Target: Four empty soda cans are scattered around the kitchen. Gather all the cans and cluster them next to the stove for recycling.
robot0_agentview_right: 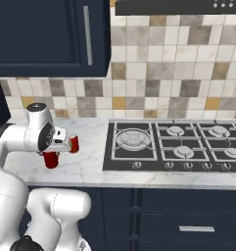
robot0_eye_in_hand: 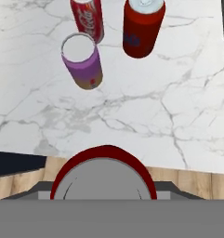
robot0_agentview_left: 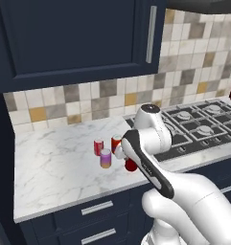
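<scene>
Gripper (robot0_eye_in_hand: 104,186) clamped on a red can (robot0_eye_in_hand: 104,174), axis upright, top toward the hand. Ahead of it, three upright cans on counter (robot0_eye_in_hand: 146,116): purple (robot0_eye_in_hand: 83,62), two red (robot0_eye_in_hand: 140,28).

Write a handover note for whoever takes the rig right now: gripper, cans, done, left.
Gripper: shut on a red can, held over the counter's front edge, left of the stove.
Cans: purple can and two more red cans stand upright together on the counter, just left of the stove.
Done: three cans clustered by the stove; the fourth is in hand.
Left: set the held can down beside the three, probably on the bare marble nearer the front edge, then release and pull away.
</scene>
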You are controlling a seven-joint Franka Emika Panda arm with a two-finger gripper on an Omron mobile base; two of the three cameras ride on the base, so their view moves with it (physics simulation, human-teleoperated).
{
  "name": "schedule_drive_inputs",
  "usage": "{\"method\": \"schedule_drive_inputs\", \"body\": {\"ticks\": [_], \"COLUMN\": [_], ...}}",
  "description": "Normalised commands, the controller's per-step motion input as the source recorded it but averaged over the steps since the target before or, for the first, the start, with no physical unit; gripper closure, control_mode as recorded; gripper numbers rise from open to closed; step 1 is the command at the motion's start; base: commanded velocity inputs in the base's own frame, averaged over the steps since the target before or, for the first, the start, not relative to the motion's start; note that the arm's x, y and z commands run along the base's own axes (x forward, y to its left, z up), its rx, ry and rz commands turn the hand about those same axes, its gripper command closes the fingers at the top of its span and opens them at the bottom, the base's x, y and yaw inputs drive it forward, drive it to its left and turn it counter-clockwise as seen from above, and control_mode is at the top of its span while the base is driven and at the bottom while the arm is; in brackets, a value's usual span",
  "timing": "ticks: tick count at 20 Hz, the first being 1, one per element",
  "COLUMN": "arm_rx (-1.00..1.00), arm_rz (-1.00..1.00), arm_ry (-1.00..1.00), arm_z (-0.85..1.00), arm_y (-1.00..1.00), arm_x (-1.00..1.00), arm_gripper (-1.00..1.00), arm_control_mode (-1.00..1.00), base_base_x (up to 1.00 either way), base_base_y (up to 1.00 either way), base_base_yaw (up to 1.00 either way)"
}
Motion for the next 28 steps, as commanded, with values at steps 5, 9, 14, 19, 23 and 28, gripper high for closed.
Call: {"method": "schedule_drive_inputs", "body": {"ticks": [5, 9, 14, 19, 23, 28], "arm_rx": [0.0, 0.0, -0.01, 0.0, 0.0, 0.0], "arm_rz": [0.0, 0.0, 0.0, 0.0, 0.0, 0.0], "arm_ry": [0.05, 0.06, 0.0, 0.0, 0.0, 0.01], "arm_z": [-0.02, -0.1, -0.16, -0.21, -0.18, -0.21], "arm_y": [-0.09, 0.0, 0.0, 0.01, 0.0, 0.0], "arm_x": [0.43, 0.36, 0.28, 0.17, 0.18, 0.23], "arm_gripper": [1.0, 1.0, 1.0, 1.0, 1.0, 1.0], "arm_control_mode": [-1.0, -1.0, -1.0, -1.0, -1.0, -1.0], "base_base_x": [0.0, 0.0, 0.0, 0.0, 0.0, 0.0], "base_base_y": [0.0, 0.0, 0.0, 0.0, 0.0, 0.0], "base_base_yaw": [0.0, 0.0, 0.0, 0.0, 0.0, 0.0]}}
